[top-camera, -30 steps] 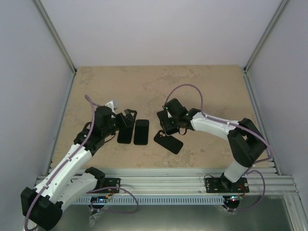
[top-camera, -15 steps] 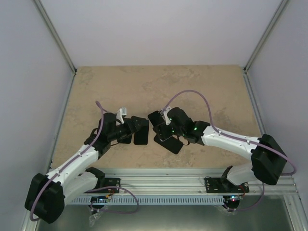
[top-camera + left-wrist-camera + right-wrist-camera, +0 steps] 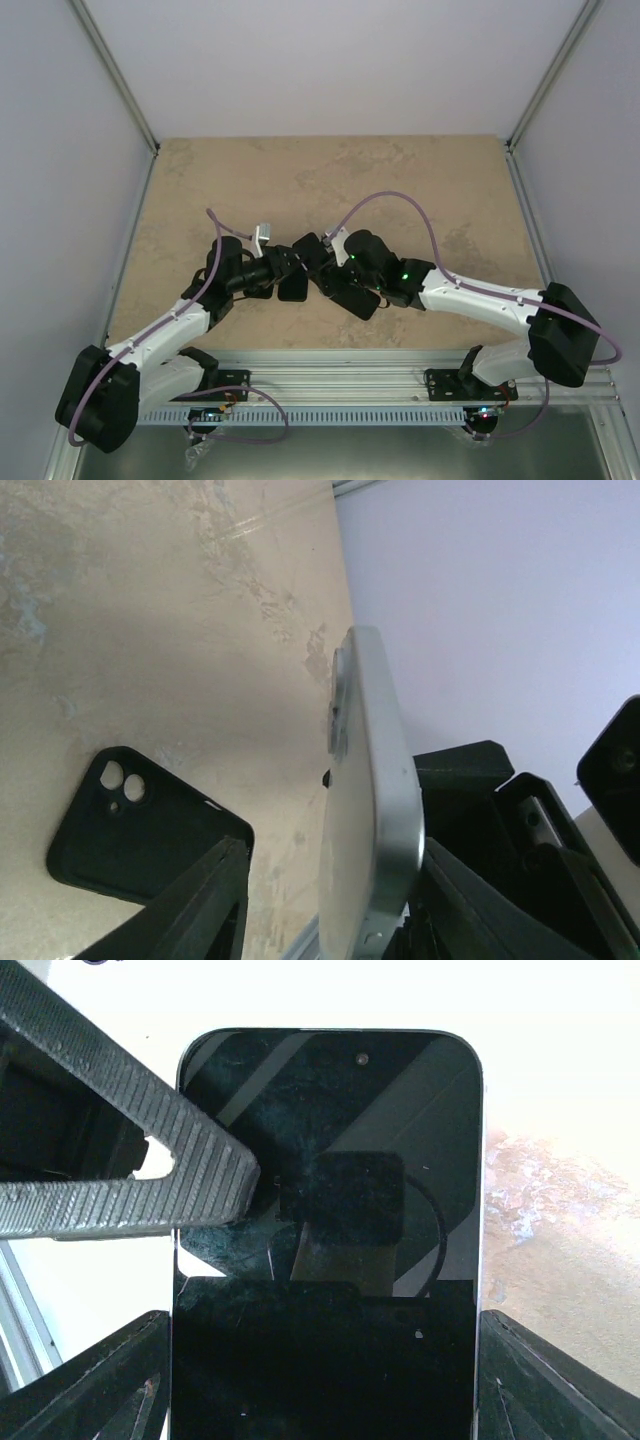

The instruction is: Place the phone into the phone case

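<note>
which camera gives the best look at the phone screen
right wrist: the phone faces the camera flat, nearly the whole screen in frame. left wrist sees it edge-on, silver side and camera bump only. top external shows it small, dark and mostly hidden.

The left arm (image 3: 160, 335) and the right arm (image 3: 480, 300) are white with big black joints. A thin purple cable (image 3: 392, 193) loops along each one. A small green light (image 3: 404, 268) glows on the right arm. The left gripper (image 3: 335, 880) has black fingers (image 3: 130, 1175) with tiny ridges.
</note>
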You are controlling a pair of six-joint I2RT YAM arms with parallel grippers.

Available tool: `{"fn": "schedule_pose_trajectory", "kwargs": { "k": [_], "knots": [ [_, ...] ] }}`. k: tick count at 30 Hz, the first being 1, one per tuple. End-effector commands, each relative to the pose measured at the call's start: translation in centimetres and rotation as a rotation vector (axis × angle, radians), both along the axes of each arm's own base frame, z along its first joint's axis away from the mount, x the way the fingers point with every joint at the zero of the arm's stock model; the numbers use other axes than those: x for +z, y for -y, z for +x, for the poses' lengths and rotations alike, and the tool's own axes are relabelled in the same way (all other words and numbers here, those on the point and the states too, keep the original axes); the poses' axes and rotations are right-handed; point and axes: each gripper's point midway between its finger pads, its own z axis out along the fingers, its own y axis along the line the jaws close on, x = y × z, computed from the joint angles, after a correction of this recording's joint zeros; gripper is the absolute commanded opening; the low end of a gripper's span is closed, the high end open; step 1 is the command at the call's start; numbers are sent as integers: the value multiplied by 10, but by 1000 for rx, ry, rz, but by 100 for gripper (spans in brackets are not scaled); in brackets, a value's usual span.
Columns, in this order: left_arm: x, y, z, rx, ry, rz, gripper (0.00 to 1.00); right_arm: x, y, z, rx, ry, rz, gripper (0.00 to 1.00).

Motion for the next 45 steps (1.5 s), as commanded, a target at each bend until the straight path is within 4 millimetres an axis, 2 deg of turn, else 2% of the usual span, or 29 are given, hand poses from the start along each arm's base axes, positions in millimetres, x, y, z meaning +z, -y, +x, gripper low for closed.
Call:
{"fn": "schedule_pose_trajectory", "kwargs": {
  "k": [1, 8, 13, 19, 26, 34, 40, 45],
  "knots": [
    [10, 3, -2, -27, 41, -38, 39, 21, -15, 4, 23, 56, 66, 25],
    [10, 2, -1, -18, 62, -38, 13, 18, -18, 3, 35, 61, 60, 26],
    [14, 0, -1, -9, 84, -46, 0, 22, -17, 2, 33, 65, 71, 31],
    [19, -9, 1, 50, 116, -46, 0, 27, -9, -3, 18, 60, 101, 50],
    [30, -29, 1, 176, 158, -73, 0, 51, -3, -14, 23, 59, 237, 76],
    [52, -56, -7, 313, 225, -161, 0, 71, 9, -26, -2, 35, 406, 96],
    [77, -75, -19, 385, 297, -257, 0, 80, 15, -34, -14, -9, 539, 97],
    [94, -84, -29, 409, 345, -338, 0, 79, 13, -43, 9, -72, 648, 92]
  ]
}}
